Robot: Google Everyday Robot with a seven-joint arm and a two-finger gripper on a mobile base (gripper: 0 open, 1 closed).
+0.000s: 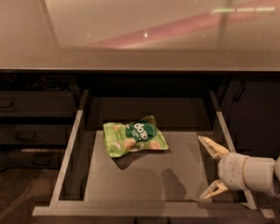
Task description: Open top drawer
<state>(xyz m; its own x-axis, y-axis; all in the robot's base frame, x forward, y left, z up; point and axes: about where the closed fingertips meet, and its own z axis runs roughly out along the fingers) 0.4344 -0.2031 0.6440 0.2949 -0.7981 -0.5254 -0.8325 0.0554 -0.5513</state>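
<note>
The top drawer (70, 148) is pulled far out under the counter, its lighter grey inner tray showing. Its front panel runs along the bottom edge of the view (149, 212); the handle is out of view. A green snack bag (134, 138) lies in the tray, left of centre. My gripper (208, 168) is at the drawer's right side, over the right rail, its two pale fingers (213, 146) spread wide apart and holding nothing.
A glossy beige counter (140, 31) spans the top. Narrower dark drawer fronts (28, 105) with small handles stack at the left. A dark cabinet front (261, 115) stands at the right. The floor shows at the lower left.
</note>
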